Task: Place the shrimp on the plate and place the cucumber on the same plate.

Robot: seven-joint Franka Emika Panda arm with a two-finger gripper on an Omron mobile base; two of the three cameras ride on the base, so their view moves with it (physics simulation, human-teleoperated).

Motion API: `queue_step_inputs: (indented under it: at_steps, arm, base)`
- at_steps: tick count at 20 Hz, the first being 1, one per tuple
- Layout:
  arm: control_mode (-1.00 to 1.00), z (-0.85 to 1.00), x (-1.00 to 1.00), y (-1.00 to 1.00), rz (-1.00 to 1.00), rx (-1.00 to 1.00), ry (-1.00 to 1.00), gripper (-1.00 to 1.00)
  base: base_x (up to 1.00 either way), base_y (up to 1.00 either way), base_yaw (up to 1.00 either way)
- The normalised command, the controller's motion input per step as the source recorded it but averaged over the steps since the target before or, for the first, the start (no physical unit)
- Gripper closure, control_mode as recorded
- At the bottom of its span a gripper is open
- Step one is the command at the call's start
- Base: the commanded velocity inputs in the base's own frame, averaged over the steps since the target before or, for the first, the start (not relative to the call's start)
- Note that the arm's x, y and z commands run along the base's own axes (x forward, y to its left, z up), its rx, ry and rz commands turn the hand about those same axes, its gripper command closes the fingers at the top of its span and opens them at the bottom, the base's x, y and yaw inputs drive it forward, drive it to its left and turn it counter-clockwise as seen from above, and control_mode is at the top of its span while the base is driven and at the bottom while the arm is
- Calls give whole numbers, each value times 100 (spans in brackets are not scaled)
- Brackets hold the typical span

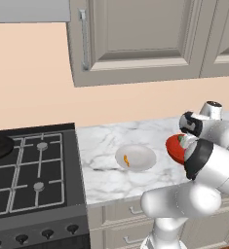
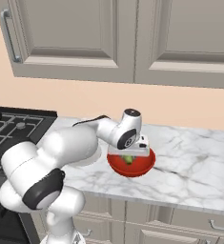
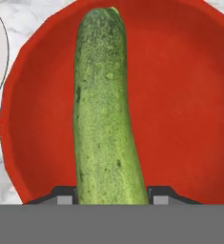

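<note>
Cucumber (image 3: 106, 109) gripped between pincer (image 3: 111, 195) tips, over red bowl (image 3: 180, 95), shrimp (image 1: 126, 160) on plate (image 1: 144, 154)

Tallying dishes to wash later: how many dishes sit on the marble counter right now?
2. The plate lies near the stove with the shrimp on it; the red bowl sits to its right, under the gripped cucumber. The arm may hide others.

Cucumber (image 3: 106, 109) base behind claw (image 3: 112, 195)
</note>
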Motion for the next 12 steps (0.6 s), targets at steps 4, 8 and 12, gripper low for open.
queue_step_inputs:
  at_steps: [4, 8, 12]
  arm:
    - [-100, 80, -25, 23, -1, 0, 0, 100]
    - [-100, 34, -29, 49, -9, 1, 0, 100]
    - [-100, 10, -9, 80, -9, 0, -1, 100]
  base:
    - [0, 0, 0]
    - [0, 0, 0]
    - [0, 0, 0]
